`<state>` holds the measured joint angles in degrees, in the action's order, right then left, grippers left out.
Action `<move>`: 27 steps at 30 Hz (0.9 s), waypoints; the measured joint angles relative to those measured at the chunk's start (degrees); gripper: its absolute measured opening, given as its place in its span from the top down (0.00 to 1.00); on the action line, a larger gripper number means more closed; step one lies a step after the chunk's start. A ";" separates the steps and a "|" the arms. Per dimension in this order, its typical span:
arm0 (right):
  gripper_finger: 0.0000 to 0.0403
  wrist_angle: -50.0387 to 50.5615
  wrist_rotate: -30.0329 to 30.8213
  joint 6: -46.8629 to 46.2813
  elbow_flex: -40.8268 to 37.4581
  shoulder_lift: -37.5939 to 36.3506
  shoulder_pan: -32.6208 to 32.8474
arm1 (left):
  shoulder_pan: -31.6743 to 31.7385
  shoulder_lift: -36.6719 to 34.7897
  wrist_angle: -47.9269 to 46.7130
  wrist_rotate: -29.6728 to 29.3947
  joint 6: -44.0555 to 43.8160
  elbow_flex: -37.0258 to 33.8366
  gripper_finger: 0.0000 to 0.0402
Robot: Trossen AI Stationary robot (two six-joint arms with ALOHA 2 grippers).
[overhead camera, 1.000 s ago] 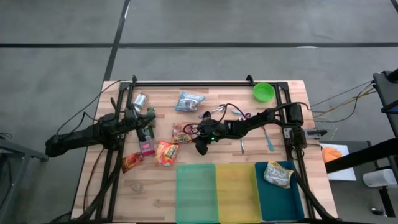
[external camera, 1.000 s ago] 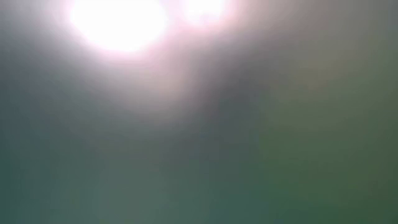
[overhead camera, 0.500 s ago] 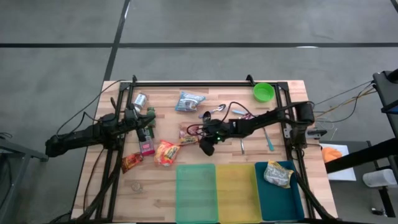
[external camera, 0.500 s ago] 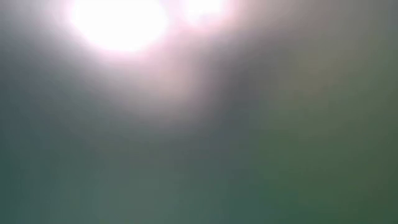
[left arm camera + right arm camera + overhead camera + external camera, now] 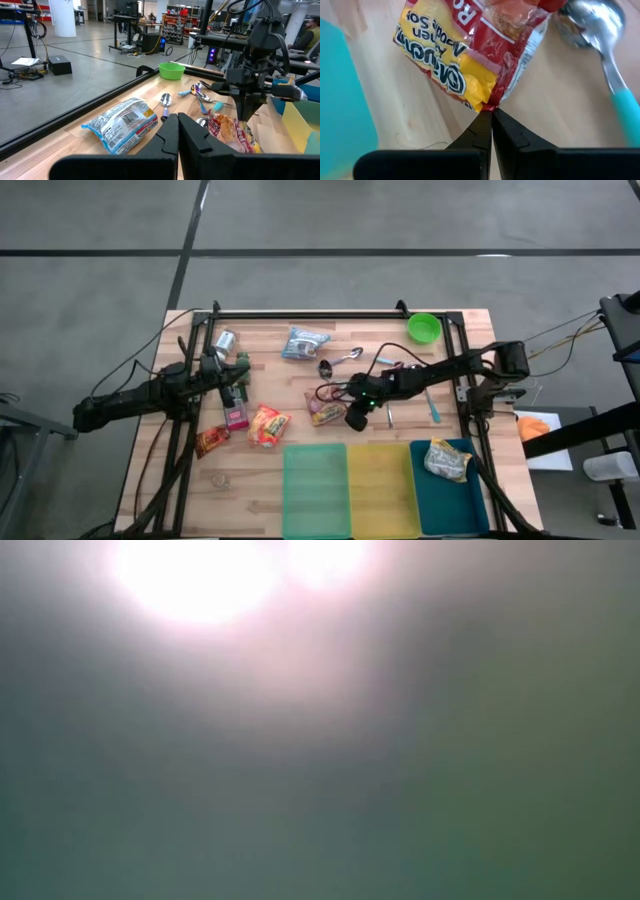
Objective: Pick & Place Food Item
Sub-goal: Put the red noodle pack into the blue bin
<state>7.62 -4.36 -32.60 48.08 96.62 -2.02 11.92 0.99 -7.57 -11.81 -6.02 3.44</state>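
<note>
My right gripper (image 5: pixel 338 414) is shut on a red and yellow noodle packet (image 5: pixel 322 408) in the middle of the table, just beyond the green tray (image 5: pixel 315 492). The left wrist view shows that gripper (image 5: pixel 246 114) pointing down over the packet (image 5: pixel 229 133). My left gripper (image 5: pixel 177 128) is shut on nothing and points level above the table's left part (image 5: pixel 243 368). The low view is washed out by glare. My right gripper pinches the noodle packet by a corner of its sealed edge (image 5: pixel 488 102) between its two fingertips. The fingers slant down at it from the table's right side. The packet stretches away ahead of the fingers, toward the table's left; whether it is clear of the wood I cannot tell.
Yellow (image 5: pixel 380 492) and teal (image 5: pixel 470 505) trays stand beside the green one; a packet (image 5: pixel 447 460) lies in the teal. Spoons (image 5: pixel 342 361) (image 5: pixel 432 404), a green bowl (image 5: pixel 424 328), a blue-white bag (image 5: pixel 304 342), a can (image 5: pixel 225 340) and more packets (image 5: pixel 268 425) (image 5: pixel 211 440) lie around.
My right gripper has drawn back toward the table's right edge and a little toward the near edge, staying shut. The noodle packet has gone along with it, from beside the left-hand packets to a place near the spoons.
</note>
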 joint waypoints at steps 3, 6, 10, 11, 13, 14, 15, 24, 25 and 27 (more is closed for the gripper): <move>0.98 -0.05 -0.01 -0.35 -2.15 -2.47 0.00 | 0.00 0.00 0.00 0.00 0.02 0.00 1.00; 0.98 -0.24 -0.01 -0.63 -3.52 -4.29 0.00 | 0.00 0.00 0.00 0.00 0.02 0.00 1.00; 0.98 -0.51 0.00 -0.63 -3.72 -5.24 0.00 | 0.00 -0.02 0.00 0.00 0.02 0.00 1.00; 0.98 -0.55 0.00 -0.63 -3.72 -5.23 0.00 | 0.00 -0.02 0.00 -0.02 0.00 0.00 1.00; 0.98 -0.50 0.00 -0.67 -3.72 -4.80 0.00 | 0.00 0.00 0.00 0.00 0.02 0.00 1.00; 0.98 -0.52 0.00 -0.76 -3.72 -4.44 0.00 | 0.00 0.00 0.00 0.00 0.01 0.00 1.00; 0.98 -0.52 0.00 -0.98 -3.72 -4.02 0.02 | 0.00 0.00 0.00 0.00 0.02 0.00 1.00; 0.97 -1.26 -0.02 -3.45 -3.74 -2.39 0.00 | 0.00 0.00 0.00 0.00 0.02 0.00 1.00; 0.95 -1.65 -0.02 -3.45 -3.74 -2.39 0.00 | 0.00 0.00 0.00 0.00 0.02 0.00 1.00; 0.91 -2.29 -0.02 -3.45 -3.74 -2.39 0.00 | 0.00 -0.02 0.00 0.00 0.00 0.00 1.00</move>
<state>5.33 -4.38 -36.05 44.34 94.24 -2.02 11.92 0.97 -7.57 -11.81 -6.02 3.44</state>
